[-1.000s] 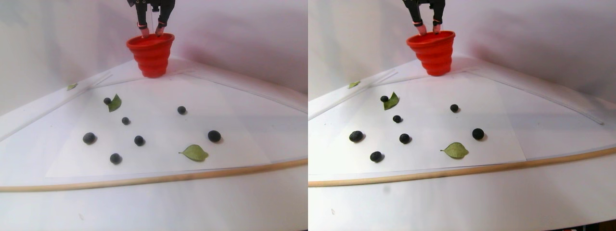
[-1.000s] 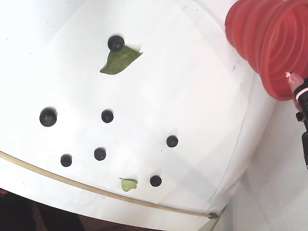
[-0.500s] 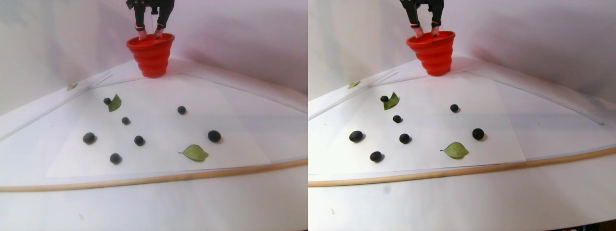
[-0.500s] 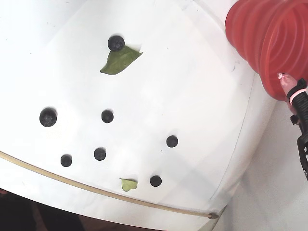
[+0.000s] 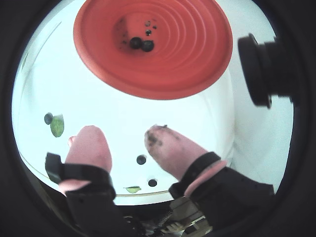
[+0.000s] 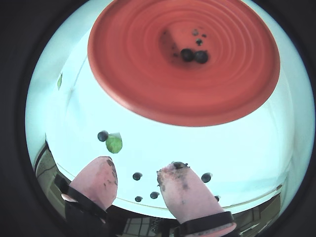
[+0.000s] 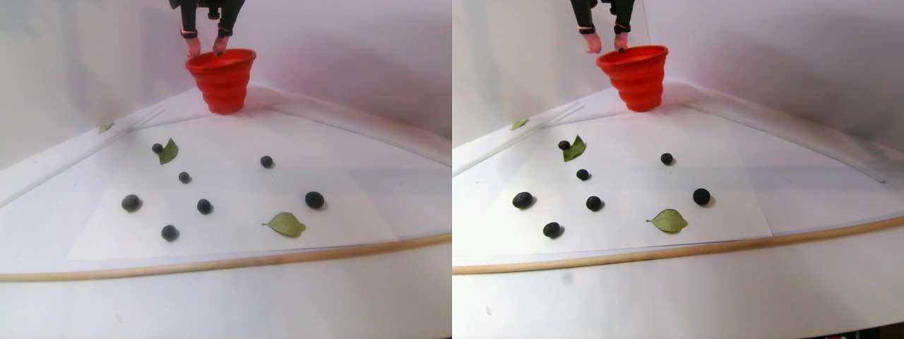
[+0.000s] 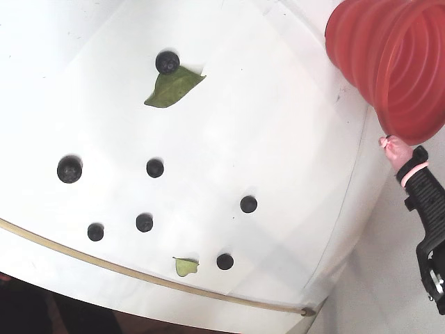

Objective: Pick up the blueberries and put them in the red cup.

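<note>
End effector (image 7: 202, 49) raised beside red cup (image 7: 222, 81) rim, fingers parted, empty

Bright, even light, soft shadows; both wrist views show fisheye distortion, black vignette and slight blur.

My gripper (image 5: 126, 143) is black plastic, each of its two fingers (image 6: 185, 195) capped in a pink rubber sleeve smudged dark at the tip.
</note>
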Controlling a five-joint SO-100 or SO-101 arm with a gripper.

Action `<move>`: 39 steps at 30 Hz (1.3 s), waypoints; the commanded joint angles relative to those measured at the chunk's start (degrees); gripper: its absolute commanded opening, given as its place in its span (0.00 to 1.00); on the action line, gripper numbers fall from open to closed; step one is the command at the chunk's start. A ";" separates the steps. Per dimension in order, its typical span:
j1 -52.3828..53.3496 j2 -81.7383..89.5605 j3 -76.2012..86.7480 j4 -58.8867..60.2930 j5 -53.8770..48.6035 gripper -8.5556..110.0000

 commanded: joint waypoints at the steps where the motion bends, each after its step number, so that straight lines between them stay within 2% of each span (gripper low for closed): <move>1: -2.02 7.65 0.88 0.70 -1.14 0.21; 21: -8.61 9.93 13.36 -3.34 -6.24 0.21; 39: -13.62 4.57 20.13 -15.56 -8.88 0.23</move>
